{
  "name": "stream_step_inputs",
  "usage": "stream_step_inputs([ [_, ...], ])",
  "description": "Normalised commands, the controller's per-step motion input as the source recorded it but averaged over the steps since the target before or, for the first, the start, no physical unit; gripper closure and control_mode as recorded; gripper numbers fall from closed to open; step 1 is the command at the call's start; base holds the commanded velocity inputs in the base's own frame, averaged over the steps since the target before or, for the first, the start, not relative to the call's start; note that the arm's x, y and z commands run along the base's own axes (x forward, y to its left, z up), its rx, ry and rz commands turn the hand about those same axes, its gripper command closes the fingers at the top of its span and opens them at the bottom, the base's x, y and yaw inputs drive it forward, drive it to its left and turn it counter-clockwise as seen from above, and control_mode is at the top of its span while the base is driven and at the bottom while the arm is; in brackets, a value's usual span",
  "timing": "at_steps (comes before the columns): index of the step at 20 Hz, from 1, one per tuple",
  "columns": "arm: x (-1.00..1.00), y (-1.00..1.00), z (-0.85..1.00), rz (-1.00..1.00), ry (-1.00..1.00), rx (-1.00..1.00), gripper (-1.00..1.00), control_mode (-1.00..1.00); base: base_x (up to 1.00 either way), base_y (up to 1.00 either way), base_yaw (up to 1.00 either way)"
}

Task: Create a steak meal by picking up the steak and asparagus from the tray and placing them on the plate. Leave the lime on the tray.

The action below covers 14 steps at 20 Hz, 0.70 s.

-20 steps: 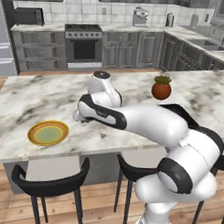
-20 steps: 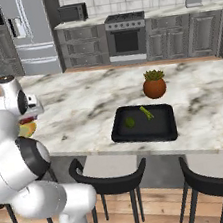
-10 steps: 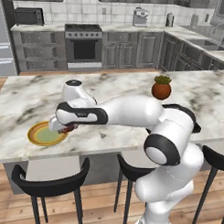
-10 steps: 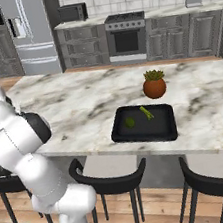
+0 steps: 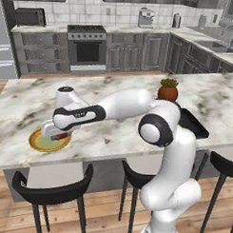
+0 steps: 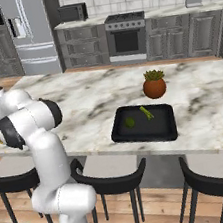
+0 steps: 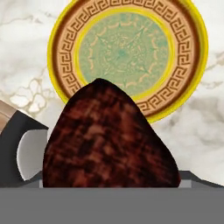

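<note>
Left base view: taken from behind arm, on its left, facing forward and down over marble worktop (image 5: 113,132); plate (image 5: 49,141) seen at lower left, at middle distance. Right base view: taken from behind arm, on its right, facing same worktop; tray (image 6: 143,124) seen centrally. Worktop and plant pot (image 6: 154,85) shared by both. Hand view: very close, aimed down at plate.
</note>
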Motion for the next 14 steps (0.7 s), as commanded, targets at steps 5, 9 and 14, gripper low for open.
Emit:
stream_step_inputs([
  [5,0.48,0.20,-0.32,0.00,0.00,0.00,1.00,-1.00,0.00,0.00,0.00],
  [9,0.41,0.12,-0.47,0.00,0.00,0.00,1.00,-1.00,0.00,0.00,0.00],
  [14,0.36,0.00,-0.44,0.00,0.00,0.00,1.00,-1.00,0.00,0.00,0.00],
])
